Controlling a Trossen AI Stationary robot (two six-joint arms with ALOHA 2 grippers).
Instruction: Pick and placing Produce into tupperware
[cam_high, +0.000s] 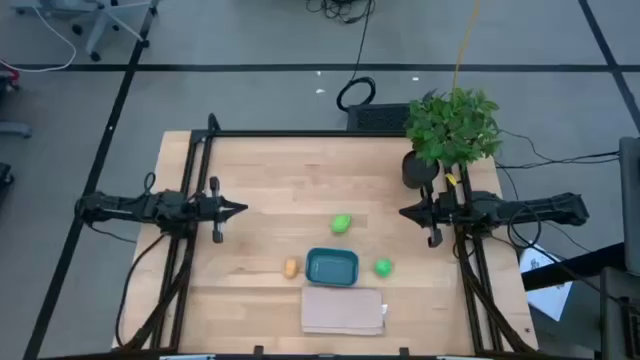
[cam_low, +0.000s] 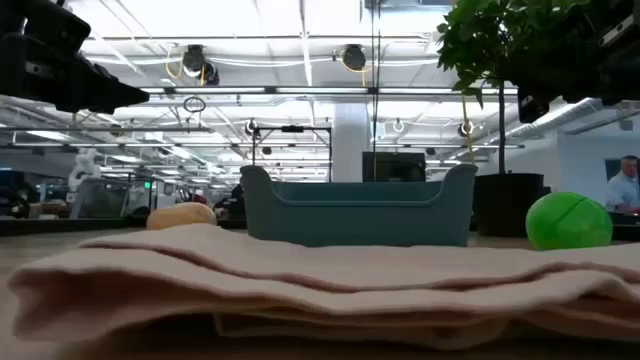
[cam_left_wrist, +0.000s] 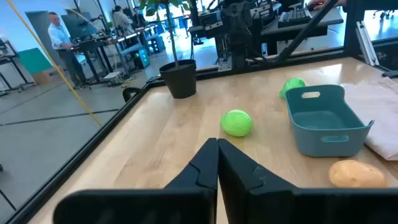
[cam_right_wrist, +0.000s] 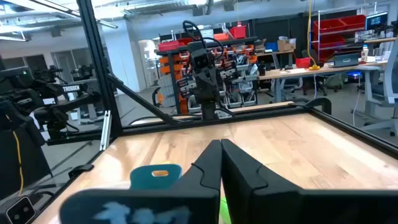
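Cloth (cam_high: 342, 309) lies before your tupperware (cam_high: 332, 266); produce sits outside it. Left end effector (cam_high: 240, 209) and right end effector (cam_high: 404, 212): both clenched, empty.

A: Where is the left claw (cam_high: 238, 209)?
B: At the table's left edge, fingers pressed together, empty.
A: The right claw (cam_high: 405, 212)?
B: Opposite, at the right edge, likewise closed and empty.

Bare wood lay open between the left gripper (cam_high: 240, 209) and the right gripper (cam_high: 405, 212), broken only by the lime-green piece (cam_high: 341, 223). Nearer the front, the container (cam_high: 332, 266) sat hemmed in: yellow piece (cam_high: 290, 267) beside one end, green ball (cam_high: 382, 266) beside the other, folded cloth (cam_high: 342, 309) just before it. The potted plant (cam_high: 452, 128) crowded the right arm.
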